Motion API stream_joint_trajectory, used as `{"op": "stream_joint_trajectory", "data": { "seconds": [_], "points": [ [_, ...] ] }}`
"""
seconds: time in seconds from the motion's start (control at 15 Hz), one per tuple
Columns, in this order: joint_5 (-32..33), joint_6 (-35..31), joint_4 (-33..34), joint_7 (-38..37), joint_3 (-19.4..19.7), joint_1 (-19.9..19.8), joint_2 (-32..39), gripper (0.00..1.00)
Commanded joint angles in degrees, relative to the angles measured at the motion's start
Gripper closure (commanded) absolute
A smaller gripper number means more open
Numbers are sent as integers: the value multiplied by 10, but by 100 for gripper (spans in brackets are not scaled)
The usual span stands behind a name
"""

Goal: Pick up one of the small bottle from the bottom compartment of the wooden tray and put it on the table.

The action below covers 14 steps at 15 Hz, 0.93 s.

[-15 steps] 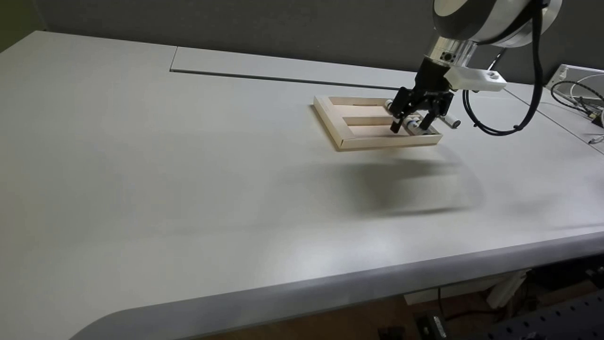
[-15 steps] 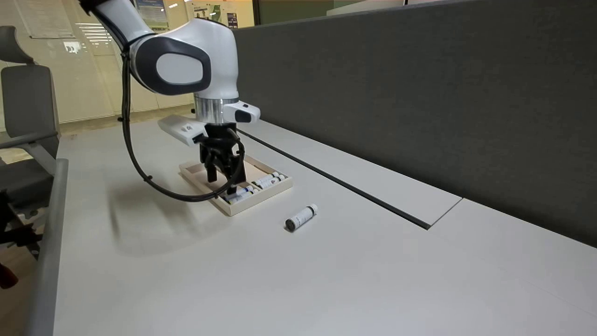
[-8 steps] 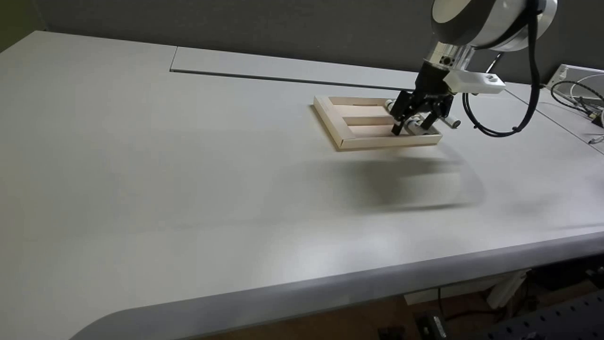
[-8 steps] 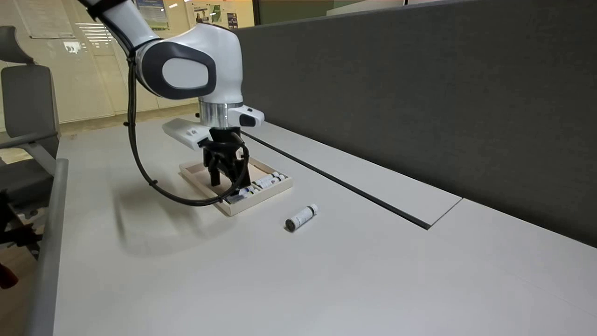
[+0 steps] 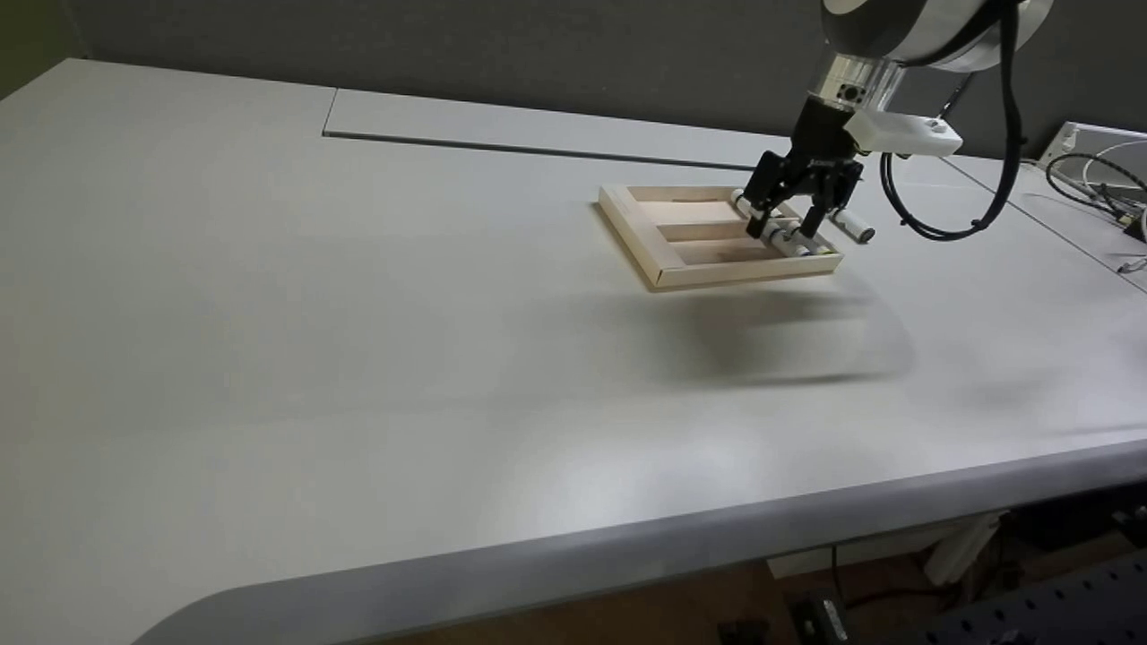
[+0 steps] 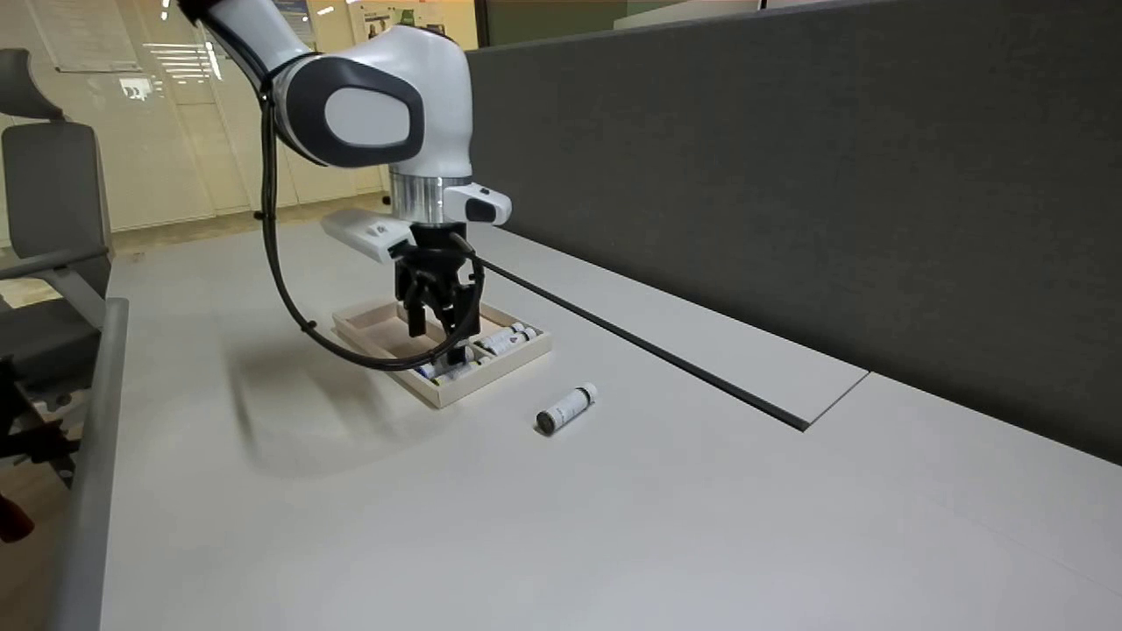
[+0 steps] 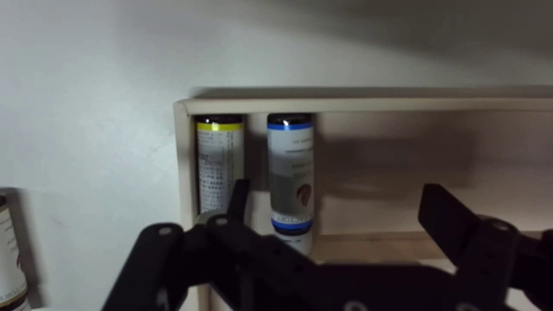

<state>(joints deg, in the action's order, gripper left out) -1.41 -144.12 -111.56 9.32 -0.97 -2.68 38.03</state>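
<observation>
bottle (image 7: 291, 172) with blue bands lies in the bottom compartment (image 7: 389, 151) of the tray (image 7: 367, 105), pincer (image 7: 335, 196) spread above, nothing pinched; probably light, stiff, smooth enough to roll or slip, maybe glass, so best squeezed gently across its labelled middle
</observation>
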Motion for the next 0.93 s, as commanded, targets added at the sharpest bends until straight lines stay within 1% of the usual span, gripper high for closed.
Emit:
{"op": "stream_joint_trajectory", "data": {
  "seconds": [0.0, 0.33, 0.67, 0.87],
  "points": [
    [1, 23, 14, -6, -3, -6, 3, 25],
    [1, 29, 14, -6, -4, -5, 6, 63],
    [2, 34, 15, -6, -3, -5, 6, 95],
    [-4, 54, 21, -5, -6, -9, -8, 93]
  ]
}}
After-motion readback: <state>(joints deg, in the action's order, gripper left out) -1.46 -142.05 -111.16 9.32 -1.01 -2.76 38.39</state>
